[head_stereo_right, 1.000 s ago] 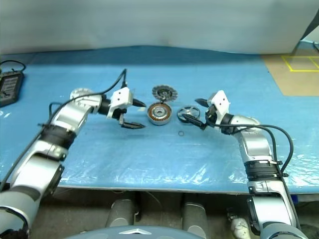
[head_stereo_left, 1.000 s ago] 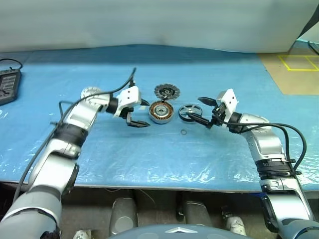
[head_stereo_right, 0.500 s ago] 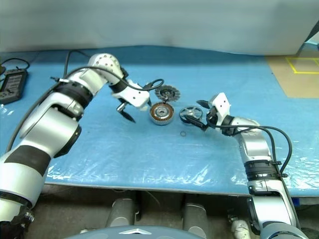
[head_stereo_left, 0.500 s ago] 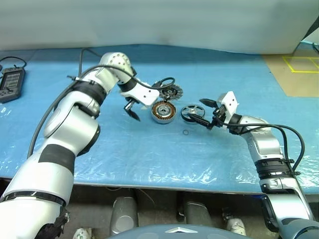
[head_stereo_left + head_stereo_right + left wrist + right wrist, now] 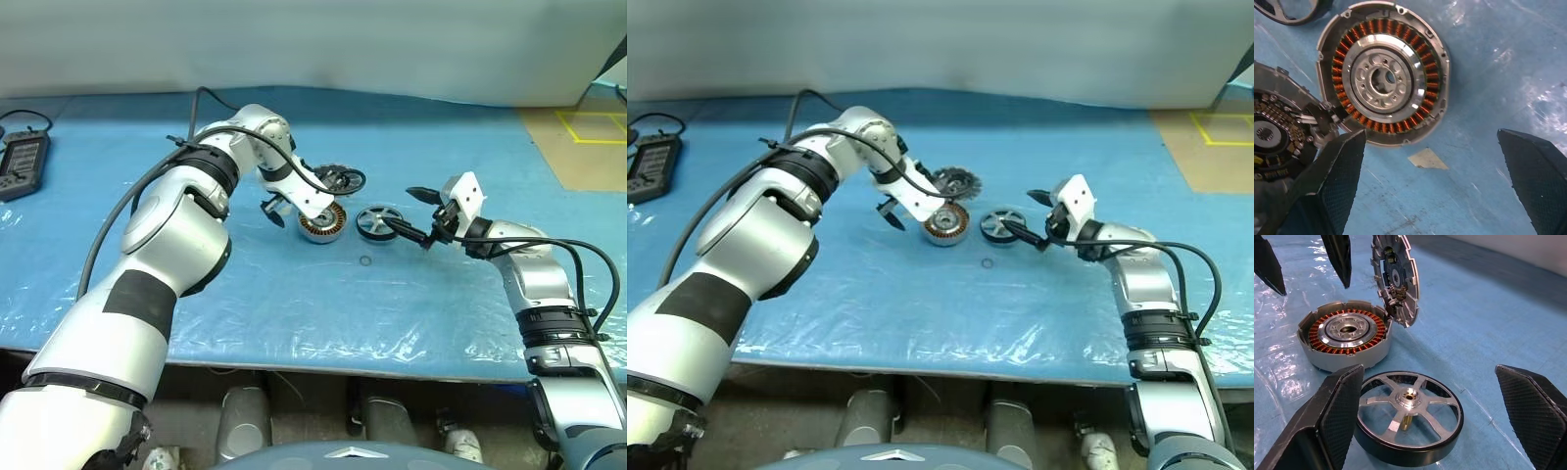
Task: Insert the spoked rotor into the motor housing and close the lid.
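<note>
The spoked rotor [image 5: 1409,417] lies flat on the desk [image 5: 294,294] beside the motor housing [image 5: 1345,339]. Both jaws stand wide, empty. Risk: the lid [image 5: 1396,278], propped upright at the housing's rim, topples if knocked, blocking insertion.

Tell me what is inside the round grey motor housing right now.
The round grey metal motor housing holds a copper-brown winding ring around a silver holed hub. The black-rimmed spoked rotor lies outside it, the toothed silver lid stands open. Anything under the hub is hidden.

Lid [image 5: 1276,132] & spoked rotor [image 5: 1293,10] cut off by left wrist view's edge.
</note>
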You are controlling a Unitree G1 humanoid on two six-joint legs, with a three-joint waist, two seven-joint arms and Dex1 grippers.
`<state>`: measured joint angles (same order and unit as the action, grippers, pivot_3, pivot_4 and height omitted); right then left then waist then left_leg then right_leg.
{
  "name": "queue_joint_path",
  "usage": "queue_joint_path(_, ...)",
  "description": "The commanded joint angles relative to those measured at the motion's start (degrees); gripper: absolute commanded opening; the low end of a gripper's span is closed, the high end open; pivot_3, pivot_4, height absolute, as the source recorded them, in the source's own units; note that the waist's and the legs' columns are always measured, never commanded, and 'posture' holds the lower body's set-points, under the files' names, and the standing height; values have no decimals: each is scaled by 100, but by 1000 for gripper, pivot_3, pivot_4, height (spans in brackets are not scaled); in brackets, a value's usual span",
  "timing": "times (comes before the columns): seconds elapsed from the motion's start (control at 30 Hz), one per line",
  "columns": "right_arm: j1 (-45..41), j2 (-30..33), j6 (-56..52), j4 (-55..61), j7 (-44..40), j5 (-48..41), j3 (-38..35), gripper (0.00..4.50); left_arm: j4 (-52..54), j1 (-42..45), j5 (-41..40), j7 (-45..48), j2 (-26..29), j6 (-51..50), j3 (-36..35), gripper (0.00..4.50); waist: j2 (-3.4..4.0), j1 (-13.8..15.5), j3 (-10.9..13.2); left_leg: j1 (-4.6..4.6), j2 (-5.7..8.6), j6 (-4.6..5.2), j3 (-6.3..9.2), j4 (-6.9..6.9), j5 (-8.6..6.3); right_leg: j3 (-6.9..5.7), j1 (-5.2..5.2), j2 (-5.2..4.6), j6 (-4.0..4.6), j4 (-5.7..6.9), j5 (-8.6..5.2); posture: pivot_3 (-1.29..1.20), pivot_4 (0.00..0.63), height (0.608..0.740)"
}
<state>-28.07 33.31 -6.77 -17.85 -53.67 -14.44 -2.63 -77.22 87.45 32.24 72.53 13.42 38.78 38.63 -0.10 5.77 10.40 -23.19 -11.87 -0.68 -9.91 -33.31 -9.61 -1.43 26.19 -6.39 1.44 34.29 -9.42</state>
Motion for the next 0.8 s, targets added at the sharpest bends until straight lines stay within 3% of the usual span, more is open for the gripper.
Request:
queue_joint_path(0.03,38,-13,33,304,36,-118,-133,4486,-24,7,84,-48,17,19,-82,4500,0,-3,0,0,0,0,0,0,0,0,0,0,0,1,0,0,150,740)
queue_joint_path(0.8,260,56,-289,822,212,-189,-206,4486,-36,-317,176,-270,-208,-113,-303,4500,-1,3,1,1,-1,1,2,0,-1,0,0,-3,0,1,0,0,150,740)
